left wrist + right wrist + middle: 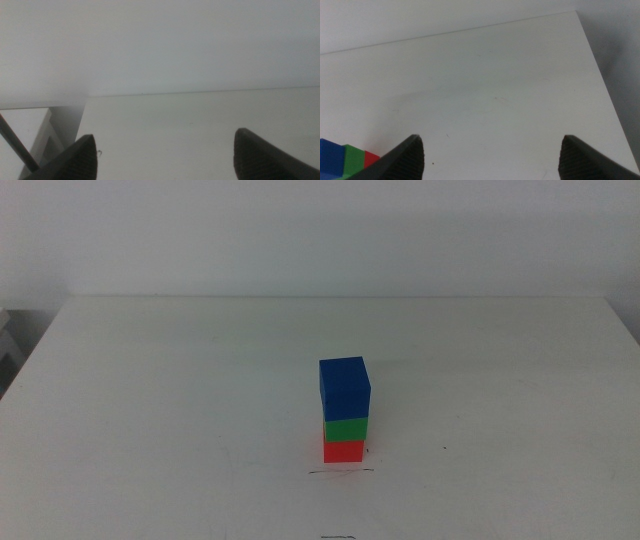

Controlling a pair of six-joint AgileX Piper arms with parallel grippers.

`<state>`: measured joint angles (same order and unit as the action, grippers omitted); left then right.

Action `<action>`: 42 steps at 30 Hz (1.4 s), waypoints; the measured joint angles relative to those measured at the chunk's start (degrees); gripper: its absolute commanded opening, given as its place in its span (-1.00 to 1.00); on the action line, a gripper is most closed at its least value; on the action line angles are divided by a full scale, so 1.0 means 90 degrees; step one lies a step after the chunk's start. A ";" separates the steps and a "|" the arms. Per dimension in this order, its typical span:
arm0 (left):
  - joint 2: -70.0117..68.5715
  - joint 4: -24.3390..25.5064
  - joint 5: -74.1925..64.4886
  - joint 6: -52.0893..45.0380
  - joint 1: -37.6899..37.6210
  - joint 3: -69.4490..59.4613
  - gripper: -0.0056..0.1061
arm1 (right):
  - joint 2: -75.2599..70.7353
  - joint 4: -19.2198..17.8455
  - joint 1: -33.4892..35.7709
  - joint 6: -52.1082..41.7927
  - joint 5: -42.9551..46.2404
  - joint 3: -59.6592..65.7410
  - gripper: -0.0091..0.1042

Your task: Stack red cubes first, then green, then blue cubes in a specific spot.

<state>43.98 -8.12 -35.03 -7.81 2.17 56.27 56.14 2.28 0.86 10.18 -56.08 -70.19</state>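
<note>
In the middle view a stack stands near the table's centre front: the red cube point(343, 450) at the bottom, the green cube point(346, 429) on it, the blue cube point(345, 388) on top. A thin dark pen line point(341, 472) lies just in front of the stack, marking the spot. The stack also shows in the right wrist view, with the blue cube point(330, 157), green cube point(354, 158) and red cube point(371, 159) side by side. My left gripper point(165, 155) is open and empty, away from the stack. My right gripper point(492, 157) is open and empty. Neither arm shows in the middle view.
The white table point(200, 380) reaches back to a pale wall. A second short pen mark point(338, 537) lies at the front edge. A tiny dark dot point(445, 447) sits right of the stack. A pale object point(8, 340) stands off the table's left side.
</note>
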 measured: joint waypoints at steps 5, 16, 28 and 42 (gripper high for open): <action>-0.0055 0.0000 0.0050 0.0000 0.0000 -0.0099 0.77 | -0.0155 -0.0092 -0.0008 0.0000 0.0299 0.0561 0.68; -0.2450 0.0006 0.0678 0.0000 0.0000 -0.2886 0.77 | -0.2723 -0.0449 -0.0008 0.0000 0.3204 0.4459 0.68; -0.4662 0.0006 0.1088 0.0000 0.0000 -0.5147 0.77 | -0.4998 -0.0953 -0.0008 0.0000 0.3580 0.6700 0.68; -0.4962 0.0006 0.1480 0.0000 0.0000 -0.6427 0.77 | -0.5990 -0.1081 -0.0008 0.0000 0.4713 0.7957 0.68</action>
<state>-0.68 -8.07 -21.70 -7.81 2.17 -1.58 2.24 -7.45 0.80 10.18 -13.67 1.42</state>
